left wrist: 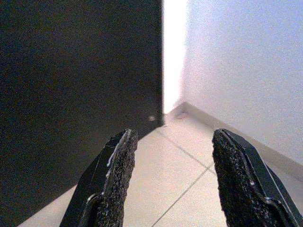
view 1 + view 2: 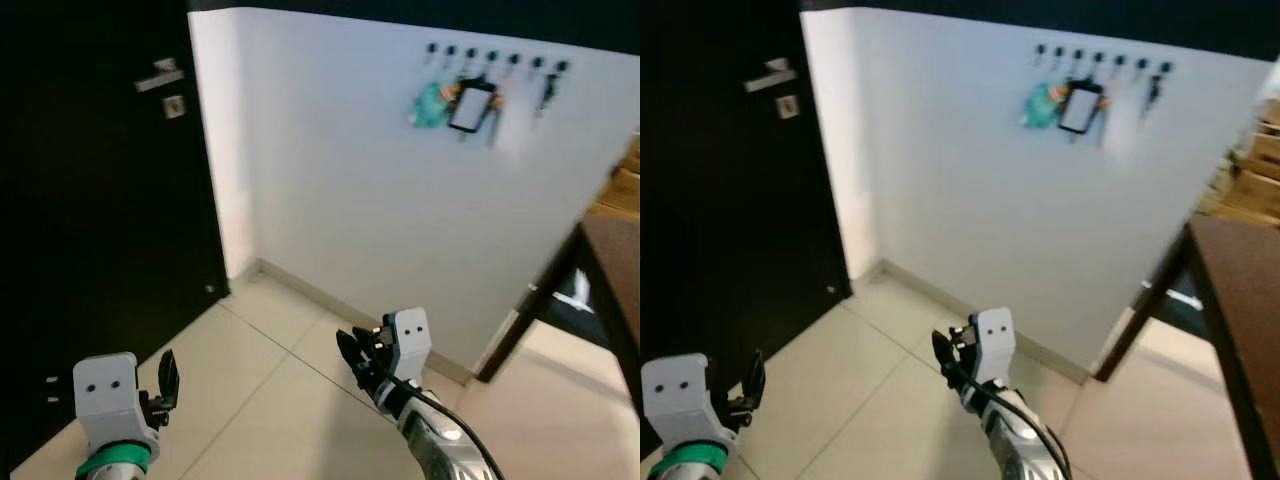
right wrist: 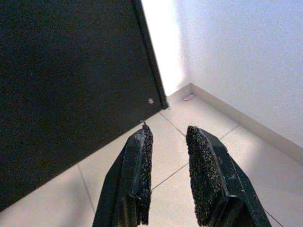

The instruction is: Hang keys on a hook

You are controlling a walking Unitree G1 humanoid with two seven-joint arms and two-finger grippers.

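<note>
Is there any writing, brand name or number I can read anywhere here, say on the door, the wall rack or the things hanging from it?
None can be read.
Hook rack: no lettering visible.
Hanging items: too small and blurred to read.
Dark door: handle and lock plate show no text.
Both grippers: no markings visible.
</note>
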